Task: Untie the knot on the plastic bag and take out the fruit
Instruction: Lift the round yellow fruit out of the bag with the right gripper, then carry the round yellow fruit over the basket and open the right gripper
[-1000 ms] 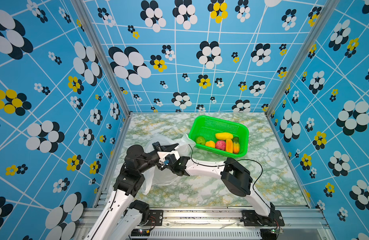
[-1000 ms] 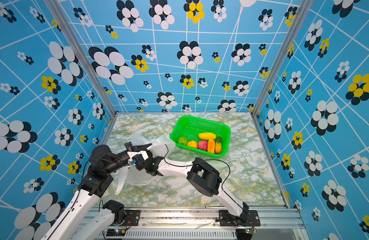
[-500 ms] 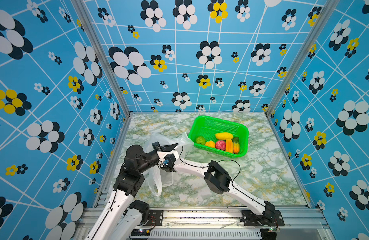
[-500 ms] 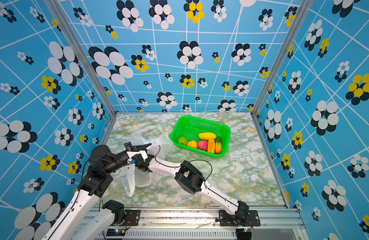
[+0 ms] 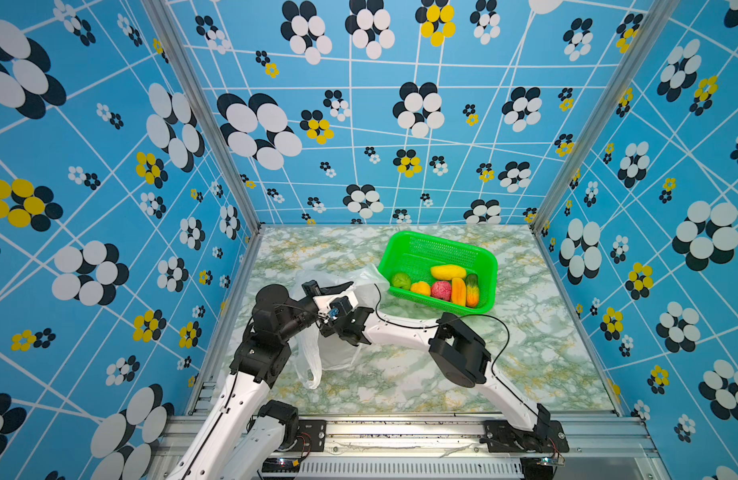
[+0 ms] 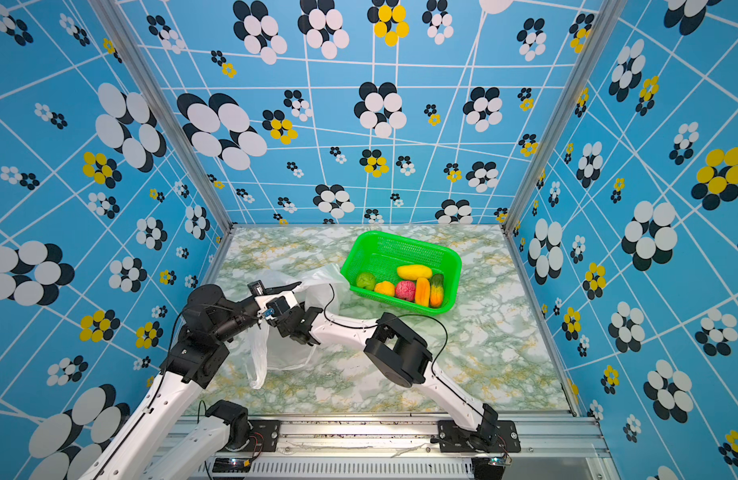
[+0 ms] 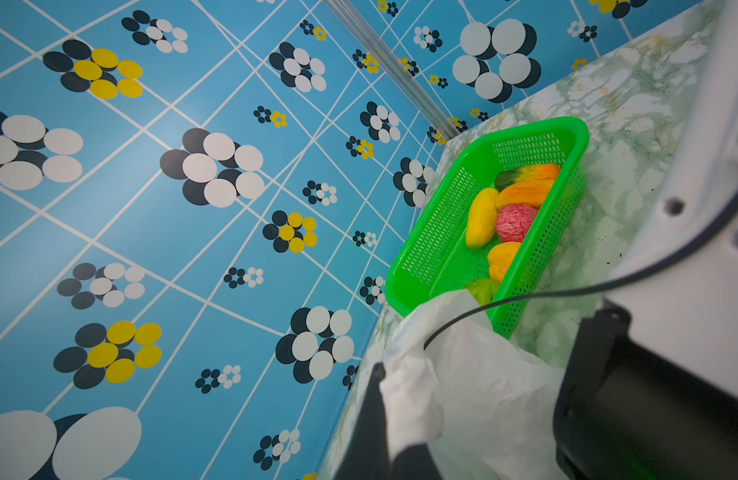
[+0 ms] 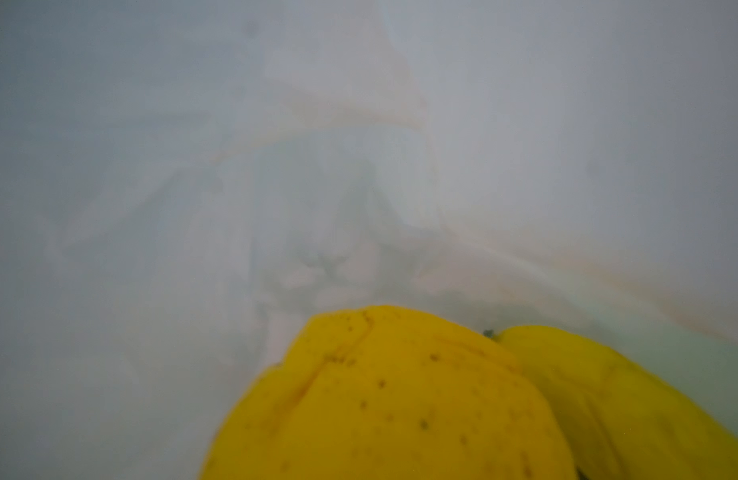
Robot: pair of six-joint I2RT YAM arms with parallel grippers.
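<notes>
My left gripper (image 5: 345,286) (image 7: 394,409) is shut on a fold of the plastic bag's (image 5: 338,357) (image 6: 288,353) (image 7: 475,374) rim and holds it up near the table's left side. The right arm's wrist (image 5: 348,328) reaches across into the bag's mouth, and its fingers are hidden inside. The right wrist view shows the bag's white inside (image 8: 234,166) and two yellow fruit (image 8: 384,395) (image 8: 608,395) close up. Several more fruit, such as a yellow one (image 5: 447,272) and a pink-red one (image 5: 441,289), lie in the green basket (image 5: 404,245). No knot shows; a handle loop (image 5: 311,368) hangs loose.
The green basket (image 6: 373,243) (image 7: 434,232) stands at the back right of the marble table (image 5: 525,353), its near corner touching the bag. Patterned blue walls close in the left, back and right. The right arm's black elbow (image 5: 458,353) sits mid-table.
The right arm pushed further left into the bag, then its elbow drew back a little to the right. The bag's loose handle loop shifted to the right. The left gripper kept its hold.
</notes>
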